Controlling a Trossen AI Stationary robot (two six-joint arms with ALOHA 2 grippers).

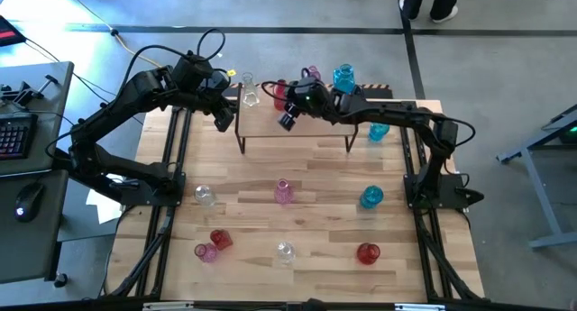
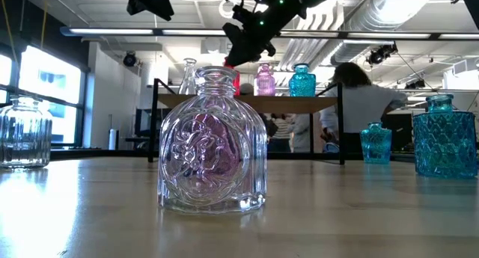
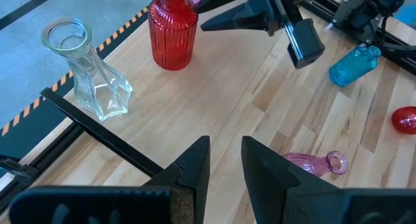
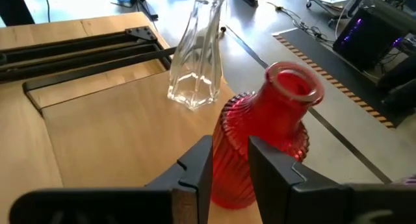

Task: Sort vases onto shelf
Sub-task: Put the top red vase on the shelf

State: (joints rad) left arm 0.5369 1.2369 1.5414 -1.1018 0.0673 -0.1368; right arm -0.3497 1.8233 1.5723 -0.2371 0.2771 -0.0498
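The shelf stands at the table's far side. Along its far edge stand a clear vase, a red vase, a pink vase and a blue vase, each on its base. My right gripper reaches in from the table's right. Its fingers stand a narrow gap apart, right at the red vase, with nothing between them. My left gripper hovers over the shelf's left end, narrowly open and empty. My right gripper's fingertips stand close against the ribbed body of the red vase, slanting down from the table's right. Whether they touch it I cannot tell. The vase stands upright on the shelf board, beyond the fingertips and not between them.
Several more vases are scattered on the tabletop: clear, pink, blue, red, clear and red. A blue one sits by the shelf's right end. A person is in the room beyond.
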